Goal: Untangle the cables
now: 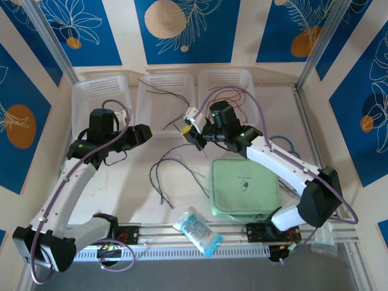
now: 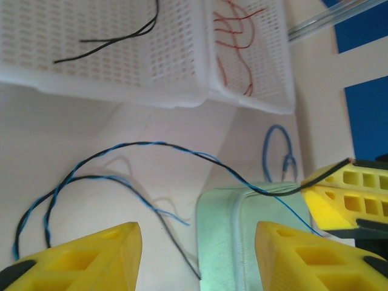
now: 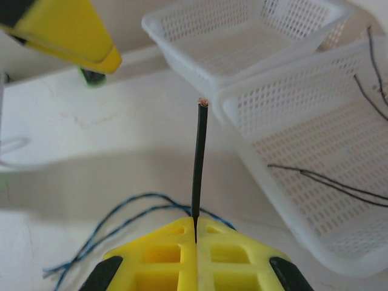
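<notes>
While red wires point(image 2: 233, 30) and two black wires point(image 2: 115, 41) sit sorted in baskets point(image 2: 121, 91) beyond the green pouch point(image 1: 245, 188), the black-blue pair point(image 2: 151, 144) lies twisted left of it, right gripper point(image 3: 195, 229) pinching its black end, left gripper point(image 2: 197, 236) open, empty.

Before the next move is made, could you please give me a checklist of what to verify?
1. The right gripper is shut on the black wire: ok.
2. The black wire is free of the blue wire: not ok; they are twisted together.
3. The left gripper is open and holds nothing: ok.
4. The basket with black wires has room: ok.
5. The grip is firm enough for pulling: cannot tell.
</notes>
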